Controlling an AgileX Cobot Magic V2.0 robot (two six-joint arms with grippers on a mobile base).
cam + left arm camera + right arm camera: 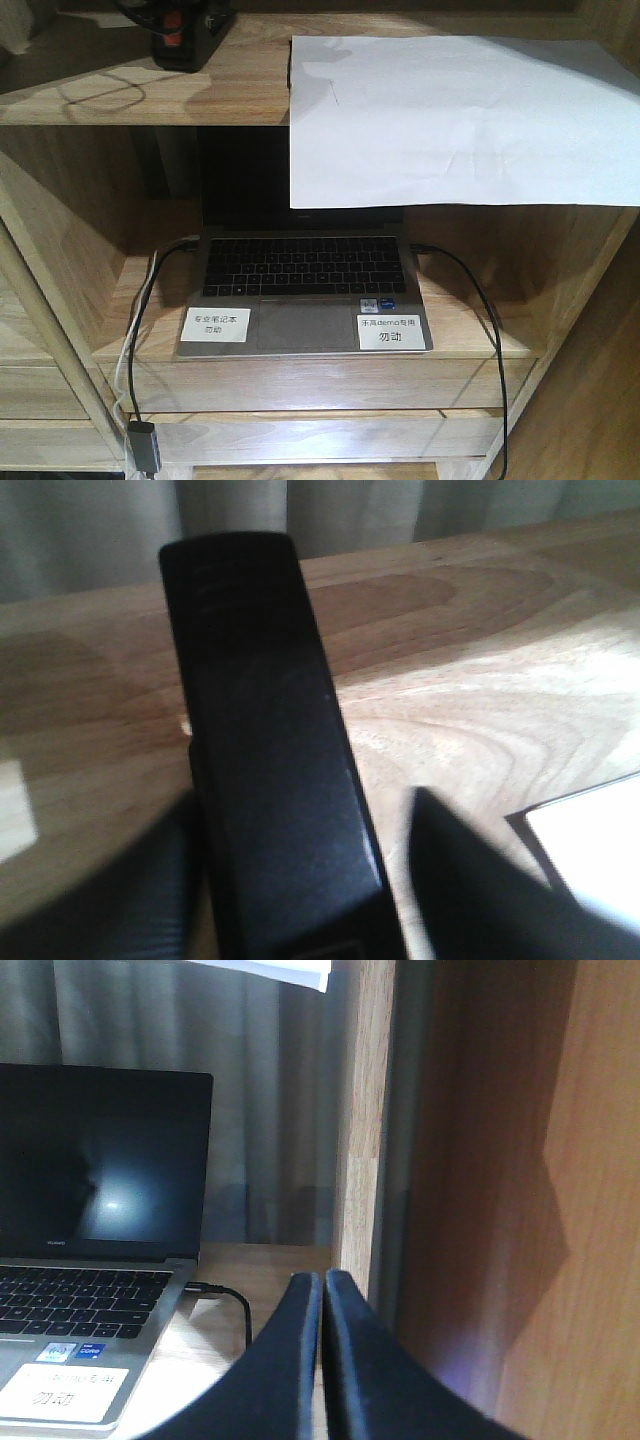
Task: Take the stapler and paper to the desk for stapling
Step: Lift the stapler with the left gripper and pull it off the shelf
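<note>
The left end effector (pixel 300 815) stands open astride the stapler (pixel 262 730), with a sliver of table (pixel 480 670) showing between the stapler and one finger (pixel 470 890). The paper (pixel 450 120) lies near, overhanging the table's front edge. The right end effector (pixel 322 1360) is pinched closed and empty, beside the laptop (pixel 100 1160).

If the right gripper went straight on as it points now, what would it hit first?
Probably the front edge of the upright wooden panel, just right of the right gripper; depth is unclear, so it may slip past leftward.
</note>
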